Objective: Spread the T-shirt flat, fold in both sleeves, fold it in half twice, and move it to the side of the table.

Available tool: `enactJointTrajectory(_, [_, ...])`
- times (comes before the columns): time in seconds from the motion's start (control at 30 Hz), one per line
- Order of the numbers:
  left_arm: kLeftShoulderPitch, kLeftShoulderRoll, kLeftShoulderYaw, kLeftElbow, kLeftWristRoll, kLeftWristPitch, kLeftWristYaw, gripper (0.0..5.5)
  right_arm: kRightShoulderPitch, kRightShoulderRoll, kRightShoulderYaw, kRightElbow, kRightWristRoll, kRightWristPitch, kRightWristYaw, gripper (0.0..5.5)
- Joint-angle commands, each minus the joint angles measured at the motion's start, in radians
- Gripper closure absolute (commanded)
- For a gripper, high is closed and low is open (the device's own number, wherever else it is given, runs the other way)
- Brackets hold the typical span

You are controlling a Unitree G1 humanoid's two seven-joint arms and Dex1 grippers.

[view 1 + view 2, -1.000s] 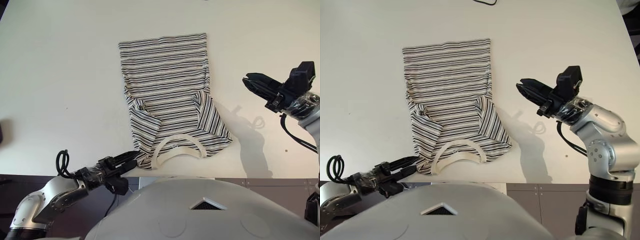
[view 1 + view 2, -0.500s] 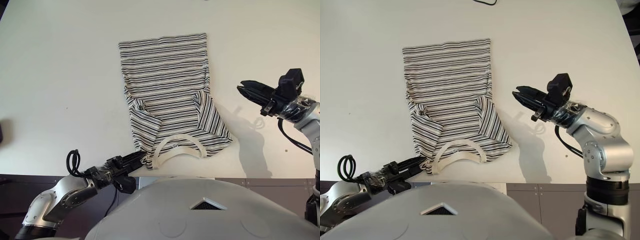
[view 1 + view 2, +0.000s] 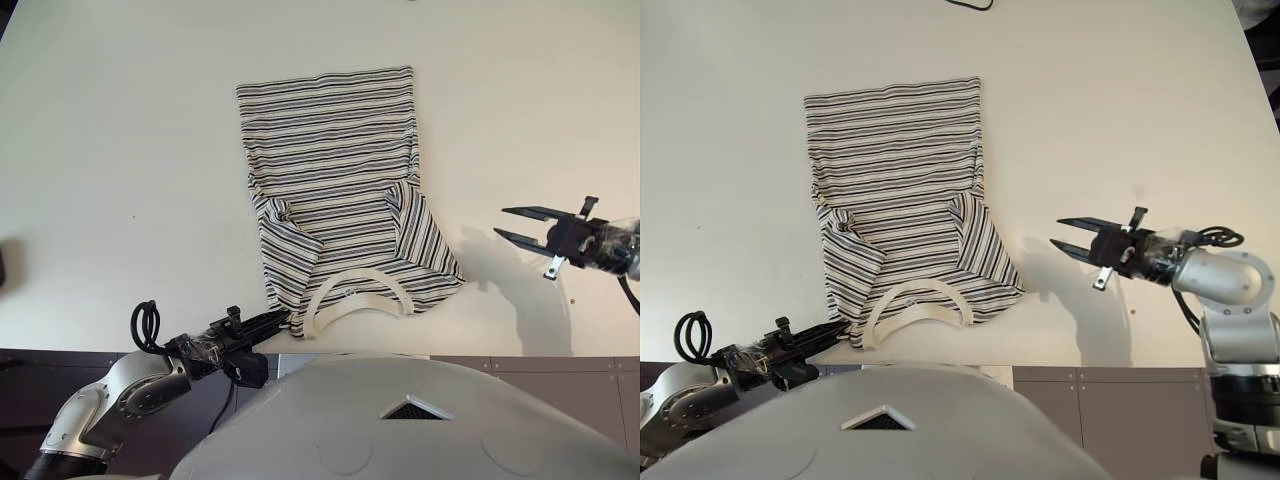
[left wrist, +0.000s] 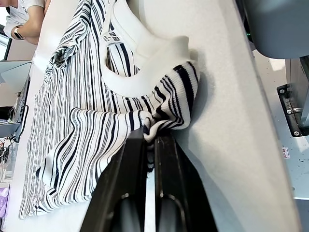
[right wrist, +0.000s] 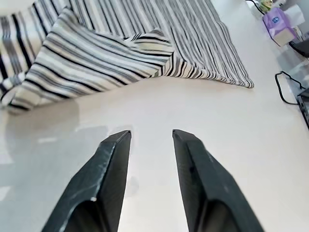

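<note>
The striped T-shirt lies on the white table with both sleeves folded in. Its white collar is toward the front edge. My left gripper is at the shirt's front left shoulder corner, by the table edge. In the left wrist view the left gripper is shut on a pinch of striped fabric. My right gripper hangs open over bare table, to the right of the shirt's right shoulder and apart from it. The right wrist view shows the right gripper with nothing between its fingers.
A black cable lies at the table's far edge. A dark strip runs below the table's front edge. In the right wrist view a purple item and another cable sit beyond the shirt's hem.
My right gripper has dropped lower and swung toward the front right, its fingers now level. The left gripper crept slightly right along the front edge to the shirt's corner. The shirt has not moved.
</note>
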Motion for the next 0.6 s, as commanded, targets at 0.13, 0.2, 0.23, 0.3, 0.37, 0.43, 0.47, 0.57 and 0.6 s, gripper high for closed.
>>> enactJointTrajectory(0.13, [-0.002,0.034,-0.005,0.064,0.033,0.029,-0.024,5.40,-0.050,-0.042,0.138,0.344,-0.370,-0.685,-0.098,3.48])
enactJointTrajectory(0.2, [-0.011,0.044,-0.005,0.069,0.028,0.023,-0.028,5.40,-0.056,-0.028,0.157,0.361,-0.410,-0.725,-0.133,3.48])
enactJointTrajectory(0.23, [-0.012,0.046,-0.006,0.071,0.027,0.020,-0.029,5.40,-0.062,-0.022,0.168,0.365,-0.428,-0.739,-0.154,3.48])
enactJointTrajectory(0.3, [-0.014,0.051,-0.010,0.072,0.024,0.018,-0.029,5.40,-0.072,-0.008,0.200,0.355,-0.440,-0.745,-0.190,3.48])
enactJointTrajectory(0.37, [-0.018,0.055,-0.012,0.074,0.021,0.014,-0.031,5.40,-0.082,0.005,0.224,0.334,-0.458,-0.735,-0.223,3.48])
enactJointTrajectory(0.43, [-0.025,0.061,-0.015,0.076,0.018,0.012,-0.033,5.40,-0.087,0.017,0.246,0.297,-0.474,-0.711,-0.249,3.48])
enactJointTrajectory(0.47, [-0.028,0.065,-0.017,0.079,0.018,0.010,-0.034,5.40,-0.084,0.025,0.256,0.276,-0.485,-0.695,-0.259,3.48])
enactJointTrajectory(0.57, [-0.032,0.074,-0.023,0.085,0.017,0.005,-0.037,5.40,-0.077,0.032,0.277,0.253,-0.516,-0.661,-0.293,3.48])
enactJointTrajectory(0.6, [-0.031,0.076,-0.024,0.087,0.016,0.005,-0.037,5.40,-0.079,0.032,0.280,0.251,-0.522,-0.644,-0.306,3.48])
